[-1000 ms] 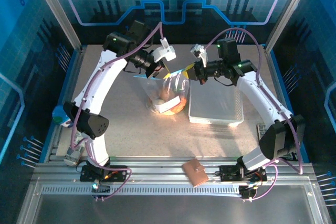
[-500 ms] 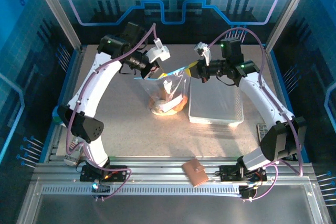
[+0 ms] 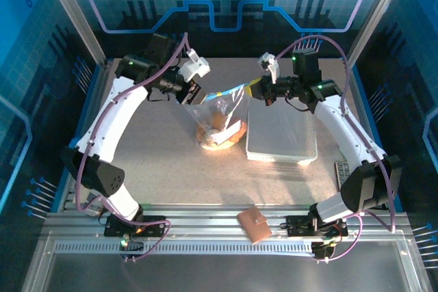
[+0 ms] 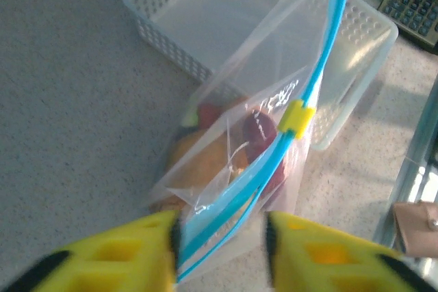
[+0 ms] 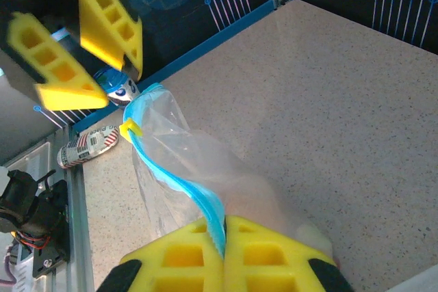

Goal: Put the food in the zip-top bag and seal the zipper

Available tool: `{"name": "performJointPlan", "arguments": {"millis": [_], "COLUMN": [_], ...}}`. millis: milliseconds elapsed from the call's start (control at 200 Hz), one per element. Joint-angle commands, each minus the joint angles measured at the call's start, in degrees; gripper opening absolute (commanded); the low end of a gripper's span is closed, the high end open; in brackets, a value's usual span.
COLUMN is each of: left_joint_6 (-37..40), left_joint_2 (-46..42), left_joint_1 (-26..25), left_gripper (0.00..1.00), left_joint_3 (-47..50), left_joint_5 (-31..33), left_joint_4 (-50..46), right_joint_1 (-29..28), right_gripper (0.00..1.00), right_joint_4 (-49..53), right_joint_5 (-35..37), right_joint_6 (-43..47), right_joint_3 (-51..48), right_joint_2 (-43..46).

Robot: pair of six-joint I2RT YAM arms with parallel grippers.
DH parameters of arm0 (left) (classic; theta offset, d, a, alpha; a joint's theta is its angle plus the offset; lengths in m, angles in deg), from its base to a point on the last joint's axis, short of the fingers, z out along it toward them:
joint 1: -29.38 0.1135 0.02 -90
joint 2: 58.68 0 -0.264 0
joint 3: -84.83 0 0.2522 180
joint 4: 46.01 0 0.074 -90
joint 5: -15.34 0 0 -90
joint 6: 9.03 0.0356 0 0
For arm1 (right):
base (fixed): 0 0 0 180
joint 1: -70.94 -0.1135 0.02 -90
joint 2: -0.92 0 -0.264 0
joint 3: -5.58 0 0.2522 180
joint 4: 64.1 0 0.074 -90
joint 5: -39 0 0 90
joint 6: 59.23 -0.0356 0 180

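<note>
- Holding the small toy food pieces [image 4: 256,135], orange and dark red, inside already: clear plastic zip-top bag [image 3: 220,115] hanging below and between both grippers, bottom seeming to sit on the grey table [image 3: 157,169].
- Pinching one end of the thin light-blue zipper [image 4: 233,196] with the right gripper [image 5: 224,230], fingers [image 5: 274,258] closed tight on it.
- Moving outward toward the other end with the left gripper [image 4: 220,241], fingers wide apart, strip passing between them.
- Looks shut from the right gripper to the small yellow slider [image 4: 298,118], split open from there to the left gripper; about half left to seal.
- Room to pull on the left gripper's outer side; white plastic basket with holes [image 3: 280,157] just beside the bag, under the right gripper.
</note>
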Motion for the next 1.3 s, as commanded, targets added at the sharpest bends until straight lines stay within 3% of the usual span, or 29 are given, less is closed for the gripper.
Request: {"name": "performJointPlan", "arguments": {"millis": [0,205,715,820,1071,1136,1296], "left_joint_6": [-0.3,2.3,5.0,5.3,6.4,6.5,6.7], "left_joint_2": [-3.8,-0.7,8.7,10.3,14.5,15.0,15.4], "left_joint_1": [-1.6,-4.6,-6.7,-6.7,-6.6,-6.6,-6.7], "left_gripper": [0.55,0.67,0.68,0.59,0.13,0.06,0.04], "left_joint_3": [0.7,-2.8,-10.8,-12.2,-17.3,-17.8,-18.1], "left_joint_5": [-1.9,-1.4,1.8,1.6,0.1,-0.5,-0.5], "left_joint_4": [4.5,1.6,-1.0,-2.7,-9.4,-10.7,-12.4], "right_joint_1": [0.7,0.3,-0.1,-0.1,0.0,0.0,0.1], "right_gripper": [0.0,0.0,0.0,0.0,0.0,0.0,0.0], "right_joint_4": [-2.4,-2.3,-2.4,-2.4,-2.7,-3.0,-3.7], "right_joint_5": [-1.9,-2.3,-2.5,-2.4,-2.1,-2.1,-1.1], "right_joint_6": [-1.1,-1.3,-1.3,-1.3,-1.6,-1.8,-2.6], "right_joint_3": [-0.1,0.3,1.0,1.1,1.2,1.2,1.0], "right_joint_2": [1.4,1.2,0.7,0.5,0.0,0.0,0.0]}}
